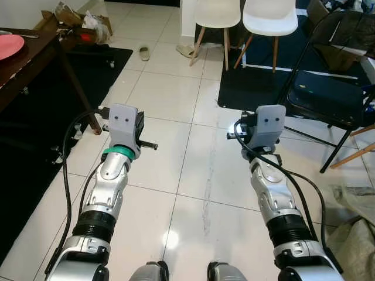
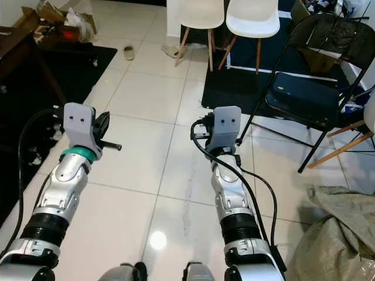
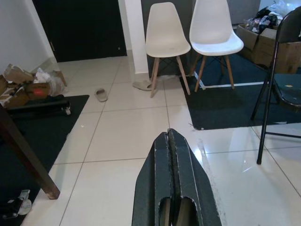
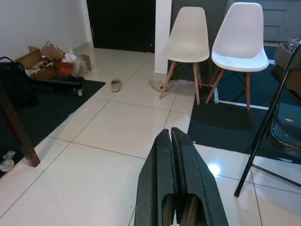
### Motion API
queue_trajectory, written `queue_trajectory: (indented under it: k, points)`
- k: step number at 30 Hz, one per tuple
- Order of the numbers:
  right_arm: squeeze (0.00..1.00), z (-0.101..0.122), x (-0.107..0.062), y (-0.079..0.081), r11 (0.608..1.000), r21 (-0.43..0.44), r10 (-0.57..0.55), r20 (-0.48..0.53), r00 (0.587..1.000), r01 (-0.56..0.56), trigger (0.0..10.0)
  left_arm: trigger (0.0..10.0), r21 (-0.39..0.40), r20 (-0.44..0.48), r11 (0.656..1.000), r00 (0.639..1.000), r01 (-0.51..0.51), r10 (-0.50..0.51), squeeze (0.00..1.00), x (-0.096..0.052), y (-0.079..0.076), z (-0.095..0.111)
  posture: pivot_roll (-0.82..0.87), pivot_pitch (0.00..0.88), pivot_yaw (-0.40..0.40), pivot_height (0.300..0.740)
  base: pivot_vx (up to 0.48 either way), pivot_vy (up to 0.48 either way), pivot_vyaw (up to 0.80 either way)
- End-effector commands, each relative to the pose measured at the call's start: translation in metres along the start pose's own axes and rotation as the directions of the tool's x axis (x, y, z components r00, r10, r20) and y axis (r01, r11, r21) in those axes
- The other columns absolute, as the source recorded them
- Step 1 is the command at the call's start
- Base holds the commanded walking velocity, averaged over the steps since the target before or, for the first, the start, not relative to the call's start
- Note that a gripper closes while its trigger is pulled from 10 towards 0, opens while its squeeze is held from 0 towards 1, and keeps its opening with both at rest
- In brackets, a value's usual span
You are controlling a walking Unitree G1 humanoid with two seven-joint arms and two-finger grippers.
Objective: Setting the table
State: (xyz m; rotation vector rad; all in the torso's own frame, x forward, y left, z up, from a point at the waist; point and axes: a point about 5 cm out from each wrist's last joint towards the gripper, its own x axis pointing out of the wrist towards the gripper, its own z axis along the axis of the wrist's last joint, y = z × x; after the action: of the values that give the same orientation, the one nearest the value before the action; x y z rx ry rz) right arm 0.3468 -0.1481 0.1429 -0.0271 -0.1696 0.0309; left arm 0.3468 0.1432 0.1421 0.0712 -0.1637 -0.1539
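Note:
A dark wooden table stands at the far left, and a pink plate lies on its top near the picture's edge. Both arms reach forward over the white tile floor, well away from the table. In the left wrist view my left gripper has its two black fingers pressed together with nothing between them. My right gripper is shut the same way and holds nothing. One table leg stands on the floor to the left of the left gripper.
Two white chairs stand ahead by a dark rug. A black folding chair is at the right. A black mat lies under the table. Cardboard boxes, a slipper and crumpled cloth lie about.

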Motion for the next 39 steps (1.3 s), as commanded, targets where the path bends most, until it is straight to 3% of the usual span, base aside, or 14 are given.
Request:
queue_trajectory:
  k: [1, 11, 22, 34, 39]
  points:
    - [0.00, -0.007, -0.004, -0.006, 1.000, 0.008, -0.022, -0.014, 1.000, 0.022, 10.0, 10.0, 0.020, -0.035, 1.000, 0.999, 0.008, -0.007, 0.00, -0.004, 0.001, -0.009, -0.10, 0.016, 0.098, 0.740, 0.000, 0.000, 0.00]
    - [0.00, -0.003, -0.006, -0.021, 0.998, -0.017, -0.057, 0.005, 0.998, 0.057, 10.0, 10.0, 0.022, 0.012, 1.000, 1.000, 0.004, -0.005, 0.00, -0.001, 0.009, 0.002, -0.11, 0.019, 0.085, 0.740, 0.000, 0.000, 0.00]
    - [0.00, -0.001, -0.007, -0.019, 0.999, -0.019, -0.031, 0.011, 0.999, 0.031, 10.0, 10.0, 0.034, -0.015, 0.999, 1.000, 0.009, -0.008, 0.00, -0.008, 0.003, -0.005, -0.10, 0.028, 0.073, 0.740, 0.000, 0.000, 0.00]
    - [0.00, -0.009, -0.018, -0.016, 1.000, -0.003, -0.013, -0.005, 1.000, 0.013, 10.0, 10.0, 0.015, -0.067, 1.000, 0.998, -0.018, 0.019, 0.00, -0.019, 0.016, -0.021, -0.09, 0.022, 0.061, 0.740, 0.000, 0.000, 0.00]
    - [0.00, -0.008, -0.016, -0.013, 1.000, -0.001, -0.004, 0.002, 1.000, 0.004, 10.0, 10.0, 0.040, -0.055, 0.999, 0.998, 0.025, -0.022, 0.00, -0.018, 0.008, -0.021, -0.11, 0.011, 0.059, 0.740, 0.000, 0.000, 0.00]
